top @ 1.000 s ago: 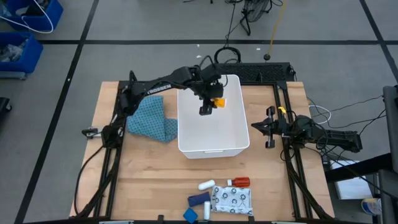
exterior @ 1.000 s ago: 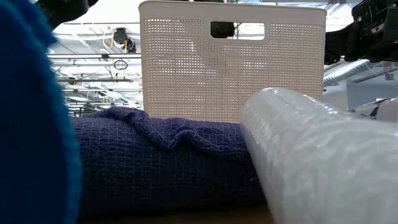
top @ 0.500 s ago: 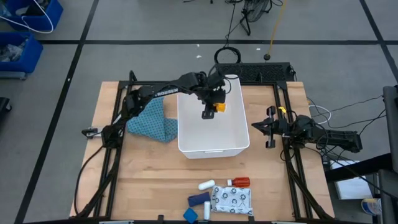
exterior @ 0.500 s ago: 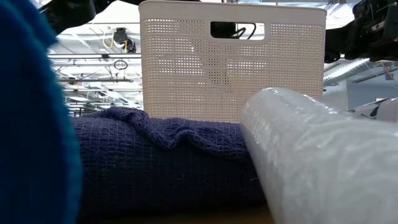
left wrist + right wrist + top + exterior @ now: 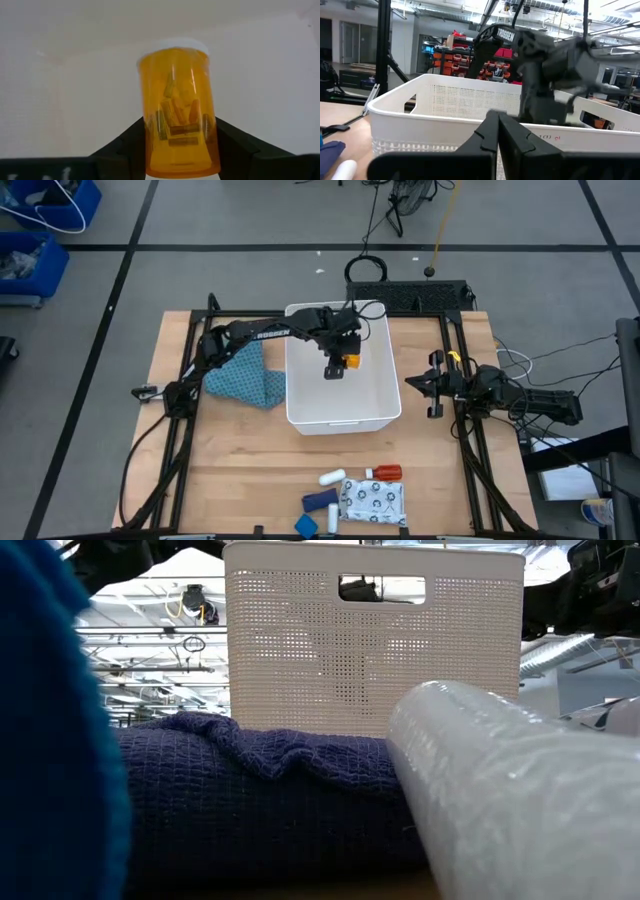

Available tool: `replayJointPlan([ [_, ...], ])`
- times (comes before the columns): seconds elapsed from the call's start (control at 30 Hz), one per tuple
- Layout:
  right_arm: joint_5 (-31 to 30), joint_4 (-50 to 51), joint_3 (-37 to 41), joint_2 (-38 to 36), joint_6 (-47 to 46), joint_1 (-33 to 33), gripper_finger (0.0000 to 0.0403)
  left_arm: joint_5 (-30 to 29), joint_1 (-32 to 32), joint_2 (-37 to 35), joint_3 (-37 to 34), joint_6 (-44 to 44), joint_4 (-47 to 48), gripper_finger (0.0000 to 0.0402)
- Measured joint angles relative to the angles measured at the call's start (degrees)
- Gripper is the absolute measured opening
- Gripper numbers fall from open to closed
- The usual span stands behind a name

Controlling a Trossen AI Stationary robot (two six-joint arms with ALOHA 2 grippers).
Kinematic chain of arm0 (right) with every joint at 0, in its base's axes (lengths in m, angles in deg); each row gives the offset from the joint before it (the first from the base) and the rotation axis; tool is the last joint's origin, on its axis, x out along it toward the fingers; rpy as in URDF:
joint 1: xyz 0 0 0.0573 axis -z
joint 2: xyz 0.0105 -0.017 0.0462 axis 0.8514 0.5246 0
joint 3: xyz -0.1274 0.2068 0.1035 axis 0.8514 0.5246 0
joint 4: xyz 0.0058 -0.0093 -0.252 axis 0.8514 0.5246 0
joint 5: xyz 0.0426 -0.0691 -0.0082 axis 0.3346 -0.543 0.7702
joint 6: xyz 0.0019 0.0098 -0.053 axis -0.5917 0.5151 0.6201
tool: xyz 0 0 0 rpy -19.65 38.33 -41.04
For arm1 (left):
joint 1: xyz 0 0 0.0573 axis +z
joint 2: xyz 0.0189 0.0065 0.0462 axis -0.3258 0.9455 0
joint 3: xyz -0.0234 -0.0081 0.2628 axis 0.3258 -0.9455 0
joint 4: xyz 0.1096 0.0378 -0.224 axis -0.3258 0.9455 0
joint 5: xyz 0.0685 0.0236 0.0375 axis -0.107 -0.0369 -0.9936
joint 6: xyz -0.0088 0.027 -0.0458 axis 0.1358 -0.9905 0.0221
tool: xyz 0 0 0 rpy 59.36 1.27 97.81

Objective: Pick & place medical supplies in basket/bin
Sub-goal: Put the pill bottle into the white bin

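Note:
My left gripper reaches into the white tub, shut on the orange pill bottle; the left wrist view shows the bottle in front of the tub's white floor. My right gripper waits shut at the table's right edge, beside the tub. On the table near its near edge lie the white tube, the red bottle with white cap, the blue pieces and the patterned pouch. My left gripper pinches the orange pill bottle between its two fingers, one on each side of the lower body, at the end away from the white cap. The fingers point down from above and lie across the bottle. The cap end points to the side.
A teal patterned cloth lies left of the tub. In the low view the tub's perforated wall with its handle slot stands behind a blue cloth and a bubble-wrapped item. Bare wood shows between the tub and the supplies.
My left gripper has moved down with the orange bottle, still over the tub's middle. It has stayed shut on the bottle.

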Motion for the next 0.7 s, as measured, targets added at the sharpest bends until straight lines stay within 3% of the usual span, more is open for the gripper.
replayJointPlan([
  [0.7,0.01,0.02,-0.01,0.01,0.36,0.0,0.0,-2.14,-1.38,0.04,-12.56,0.69,-15.92,0.0171],
])
